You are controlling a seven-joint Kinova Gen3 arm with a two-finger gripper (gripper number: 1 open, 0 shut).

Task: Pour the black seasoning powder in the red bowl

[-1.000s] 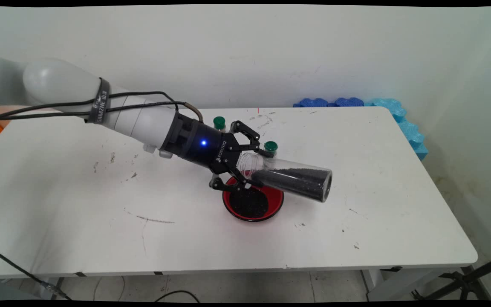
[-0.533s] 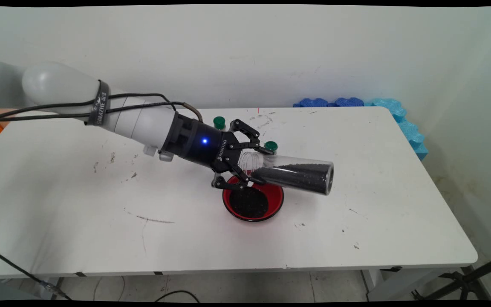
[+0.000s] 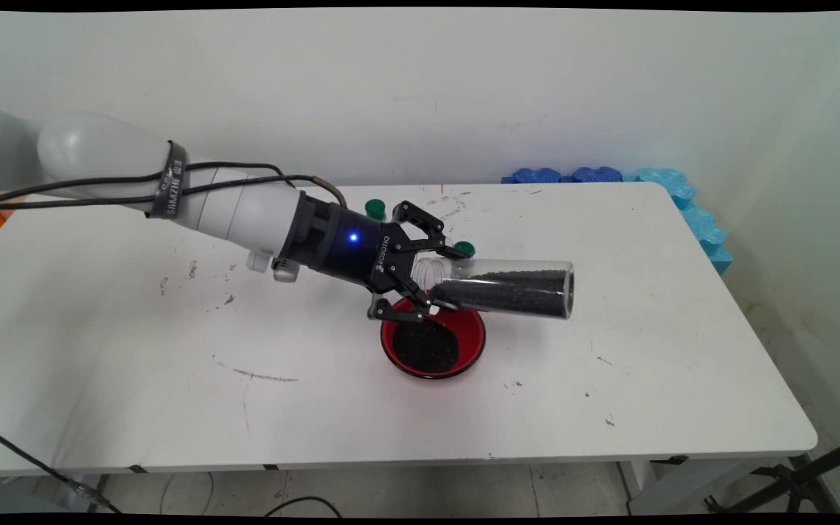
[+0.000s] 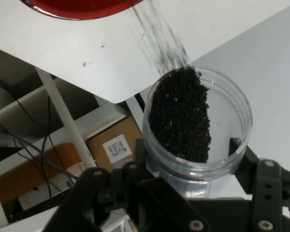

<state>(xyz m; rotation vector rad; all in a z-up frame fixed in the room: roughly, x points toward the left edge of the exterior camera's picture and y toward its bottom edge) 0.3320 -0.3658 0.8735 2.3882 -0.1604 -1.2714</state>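
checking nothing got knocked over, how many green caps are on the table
2. One green cap shows behind the gripper's wrist; the other peeks out just behind the clear bottle it holds. The arm may hide more.

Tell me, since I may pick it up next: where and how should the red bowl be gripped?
Probably by its rim, from above: the red bowl is low and wide, so one finger goes inside, one outside. Take the near rim, since the pincer and its clear jar hang over the far edge.
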